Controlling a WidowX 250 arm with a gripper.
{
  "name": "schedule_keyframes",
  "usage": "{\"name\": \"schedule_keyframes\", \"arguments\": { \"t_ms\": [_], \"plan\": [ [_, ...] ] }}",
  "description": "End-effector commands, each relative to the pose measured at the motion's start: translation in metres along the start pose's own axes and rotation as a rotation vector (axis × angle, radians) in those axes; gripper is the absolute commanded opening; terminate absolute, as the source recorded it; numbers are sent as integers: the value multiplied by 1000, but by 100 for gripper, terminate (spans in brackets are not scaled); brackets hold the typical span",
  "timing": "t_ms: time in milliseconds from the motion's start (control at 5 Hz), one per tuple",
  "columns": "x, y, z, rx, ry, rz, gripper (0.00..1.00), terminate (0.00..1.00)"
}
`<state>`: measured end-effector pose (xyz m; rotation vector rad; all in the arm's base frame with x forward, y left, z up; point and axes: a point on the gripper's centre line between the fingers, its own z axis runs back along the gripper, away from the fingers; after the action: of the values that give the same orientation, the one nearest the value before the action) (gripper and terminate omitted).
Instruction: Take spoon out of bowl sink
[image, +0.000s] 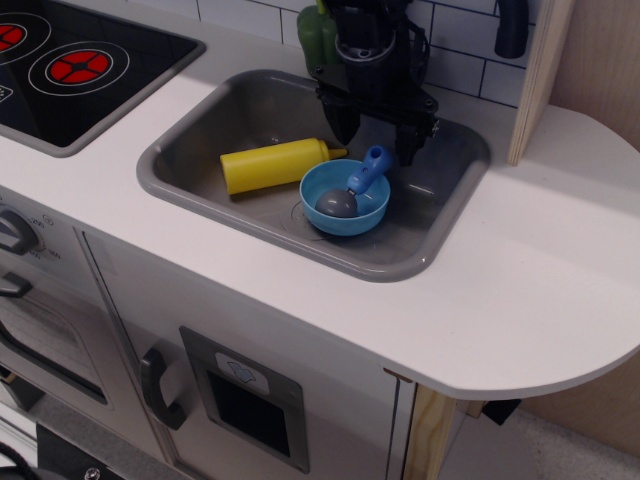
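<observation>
The spoon (358, 182) lies in the light blue bowl (344, 198), its dark grey head in the bowl and its blue handle leaning up over the far right rim. The bowl stands in the grey sink (200, 182). My black gripper (376, 138) hangs open just above and behind the spoon's handle, one finger (345, 124) to its left and one (407, 145) to its right. It holds nothing.
A yellow bottle (272, 164) lies on its side in the sink, left of the bowl and touching it. A black stove top (70, 65) with red burners is at the far left. White countertop (520, 270) spreads to the right. A wooden post (535, 75) stands behind.
</observation>
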<state>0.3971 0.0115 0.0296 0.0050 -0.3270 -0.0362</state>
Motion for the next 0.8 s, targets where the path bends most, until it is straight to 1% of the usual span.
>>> {"name": "schedule_keyframes", "arguments": {
  "t_ms": [0,400,600],
  "plan": [
    [15,-7,0,56,-56,-13,100,0],
    [13,-9,-8,75,-34,10,100,0],
    [15,-8,-6,62,-24,25,0,0]
  ]
}}
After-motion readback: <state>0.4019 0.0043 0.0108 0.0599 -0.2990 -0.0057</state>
